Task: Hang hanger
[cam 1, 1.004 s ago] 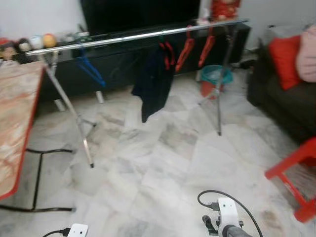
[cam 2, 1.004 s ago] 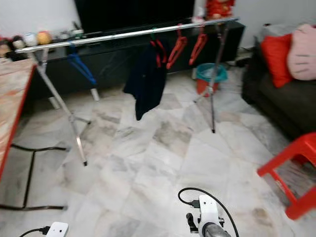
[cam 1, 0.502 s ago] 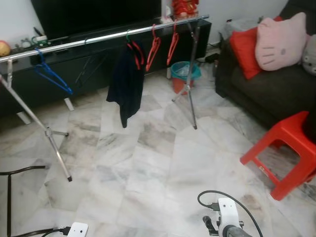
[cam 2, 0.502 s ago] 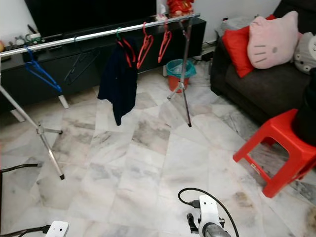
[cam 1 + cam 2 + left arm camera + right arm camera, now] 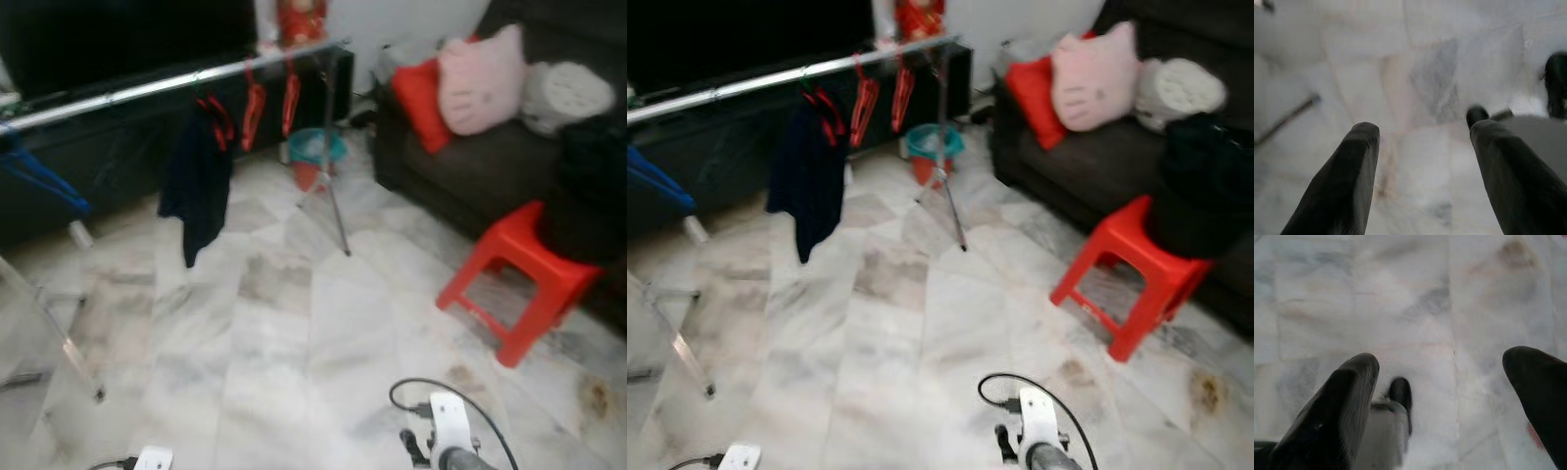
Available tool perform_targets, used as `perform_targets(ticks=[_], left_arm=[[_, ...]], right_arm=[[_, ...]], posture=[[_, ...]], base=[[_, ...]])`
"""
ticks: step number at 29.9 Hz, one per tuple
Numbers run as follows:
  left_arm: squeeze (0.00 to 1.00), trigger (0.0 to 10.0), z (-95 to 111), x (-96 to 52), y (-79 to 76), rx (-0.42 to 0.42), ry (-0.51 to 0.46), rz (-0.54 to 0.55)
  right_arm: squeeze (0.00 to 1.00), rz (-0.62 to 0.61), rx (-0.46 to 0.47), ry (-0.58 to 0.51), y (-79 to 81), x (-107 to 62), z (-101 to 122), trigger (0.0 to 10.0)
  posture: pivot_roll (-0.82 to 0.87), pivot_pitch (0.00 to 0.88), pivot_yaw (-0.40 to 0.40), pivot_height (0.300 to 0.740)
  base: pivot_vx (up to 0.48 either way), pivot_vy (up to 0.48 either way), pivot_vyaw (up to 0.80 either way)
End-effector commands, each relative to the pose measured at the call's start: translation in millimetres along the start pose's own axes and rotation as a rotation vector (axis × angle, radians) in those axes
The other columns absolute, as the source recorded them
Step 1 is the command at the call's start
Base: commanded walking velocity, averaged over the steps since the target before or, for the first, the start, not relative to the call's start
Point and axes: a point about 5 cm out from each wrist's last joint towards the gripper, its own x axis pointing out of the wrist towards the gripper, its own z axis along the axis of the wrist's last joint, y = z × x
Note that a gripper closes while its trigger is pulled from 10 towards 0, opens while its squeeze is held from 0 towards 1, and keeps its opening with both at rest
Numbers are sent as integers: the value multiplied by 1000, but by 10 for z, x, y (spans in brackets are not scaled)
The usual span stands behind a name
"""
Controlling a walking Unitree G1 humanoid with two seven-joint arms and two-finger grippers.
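A long silver rail [image 5: 167, 86] of a clothes rack crosses the room on splayed legs. Two red hangers [image 5: 253, 103] hang empty near its right end, beside a dark garment [image 5: 196, 181] on another red hanger. A blue hanger [image 5: 34, 176] hangs further left. Both arms hang low, their wrists at the picture's lower edge. My left gripper [image 5: 1422, 132] is open over marble floor with nothing between its fingers. My right gripper [image 5: 1442, 362] is open and empty too.
A red plastic stool [image 5: 514, 279] stands right of centre before a dark sofa [image 5: 470, 166] with a red cushion and a pink pillow [image 5: 480, 78]. A black bundle [image 5: 1200, 186] rests on the stool. A teal bin [image 5: 313, 149] stands behind the rack's right leg. Marble floor [image 5: 294, 343] lies ahead.
The camera has swung to the right: the rack has slid left in the picture, the table has left it, and the sofa and red stool have come further in. The arms hang as before.
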Motion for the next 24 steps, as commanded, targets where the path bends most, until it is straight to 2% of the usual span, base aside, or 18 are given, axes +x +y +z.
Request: perform_targets(ticks=[1, 6, 22, 24], left_arm=[[0, 10000, -98, -18, 29, -1, 27, 4], [0, 10000, -97, -17, 28, 1, 26, 4], [0, 10000, -101, -17, 26, 2, 28, 2], [0, 10000, -98, -17, 26, 3, 28, 2]], right_arm=[[0, 9, 0, -13, 44, 10, 51, 10000], [0, 10, -2, -13, 43, 10, 52, 10000], [0, 10, -5, -13, 43, 9, 51, 10000], [0, 8, 4, -23, 42, 9, 59, 10000]], posture=[[-102, 0, 49, 740], [-100, 0, 48, 740], [-100, 0, 47, 740], [-100, 0, 47, 740]], base=[[0, 0, -756], [283, 0, -756], [0, 0, -756], [0, 0, -238]])
